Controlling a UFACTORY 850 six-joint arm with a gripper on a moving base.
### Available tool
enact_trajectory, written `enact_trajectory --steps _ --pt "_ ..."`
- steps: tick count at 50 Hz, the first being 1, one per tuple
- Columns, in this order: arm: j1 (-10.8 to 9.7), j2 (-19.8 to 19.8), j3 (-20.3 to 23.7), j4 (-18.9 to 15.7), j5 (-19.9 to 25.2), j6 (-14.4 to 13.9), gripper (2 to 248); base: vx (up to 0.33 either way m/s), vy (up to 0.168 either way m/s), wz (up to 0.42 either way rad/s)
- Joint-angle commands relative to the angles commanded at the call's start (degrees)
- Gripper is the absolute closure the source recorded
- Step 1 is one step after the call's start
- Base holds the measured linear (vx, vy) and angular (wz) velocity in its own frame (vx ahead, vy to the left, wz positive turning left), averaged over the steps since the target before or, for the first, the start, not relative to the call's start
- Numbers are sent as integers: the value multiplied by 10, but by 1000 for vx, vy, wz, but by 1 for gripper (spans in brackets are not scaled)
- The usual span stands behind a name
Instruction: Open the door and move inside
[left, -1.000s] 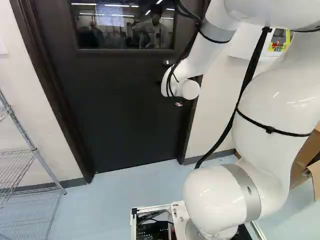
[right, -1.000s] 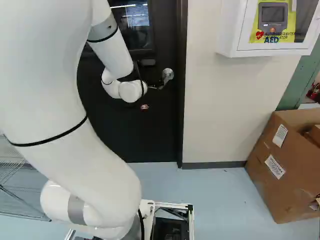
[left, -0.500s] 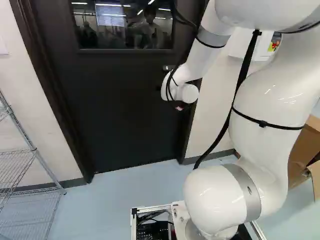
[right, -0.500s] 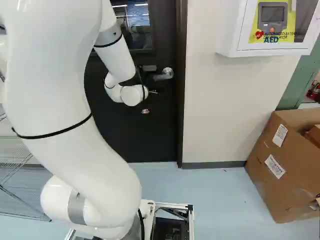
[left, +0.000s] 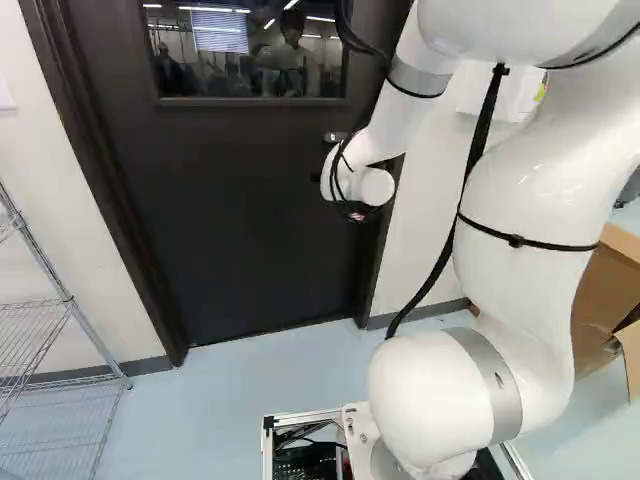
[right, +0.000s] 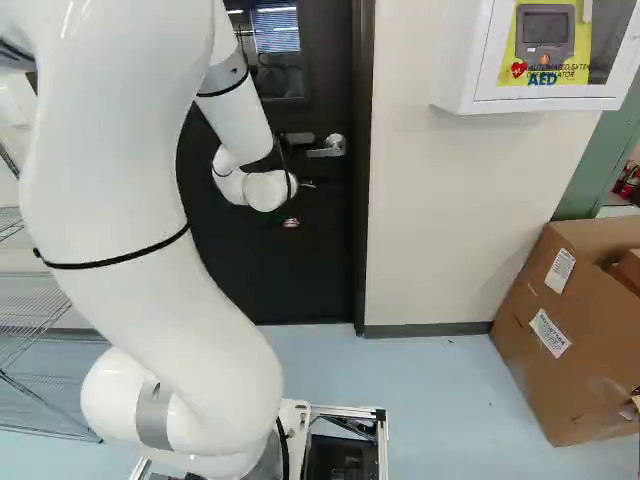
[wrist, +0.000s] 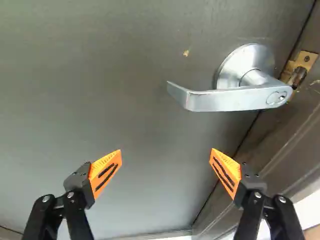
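Observation:
The dark door (left: 260, 220) with a window stands in its frame with no clear gap; whether it is fully latched I cannot tell. Its silver lever handle (right: 328, 148) is level, to the right of my gripper (right: 291, 222), which is mostly hidden behind the wrist in the right base view. Seen from the wrist, the gripper (wrist: 166, 157) is open and empty, its orange pads (wrist: 105, 173) wide apart. The lever (wrist: 230, 98) lies ahead of the fingers, nearer the one on the door-frame side, and touches neither. A brass latch plate (wrist: 305, 59) shows beside the handle.
A wire shelf (left: 65, 300) stands left of the door. On the wall to its right hangs a white AED cabinet (right: 465, 60), with a cardboard box (right: 540, 350) on the floor farther right. The dark frame (right: 361, 200) edges the door.
The lever, tilted down a second ago, has swung up to level. My wrist has dropped slightly and the upper arm has shifted; the gripper is clear of the lever. The base has not moved.

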Motion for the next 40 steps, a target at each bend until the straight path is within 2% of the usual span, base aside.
enact_trajectory --steps 23,40 --pt "5 -63 -72 44 0 0 3 0 0 0" --pt "10 -109 -127 50 0 0 3 -1 0 1"
